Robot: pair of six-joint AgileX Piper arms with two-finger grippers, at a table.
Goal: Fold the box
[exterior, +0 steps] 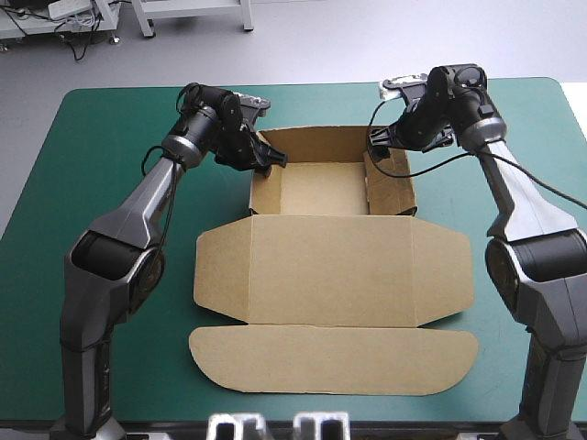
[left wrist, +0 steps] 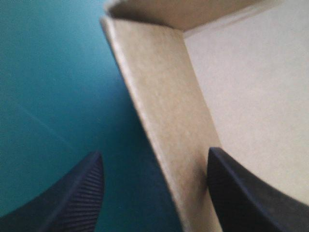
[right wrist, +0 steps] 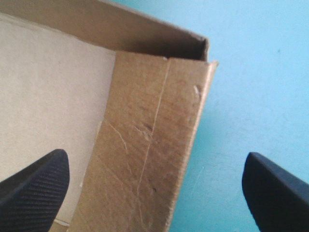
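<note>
Now the left gripper (left wrist: 154, 152) and the right gripper (right wrist: 155, 153) both stand spread wide, each straddling a raised side wall of the brown box (exterior: 330, 275).

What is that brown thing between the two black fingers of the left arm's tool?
A raised side wall of the box stands between the open fingers of the left tool; the left wrist view shows it.

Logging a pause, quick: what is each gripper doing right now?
Left gripper: open, jaws astride the left wall of the box, holding nothing.
Right gripper: open, jaws astride its right wall, holding nothing.
</note>
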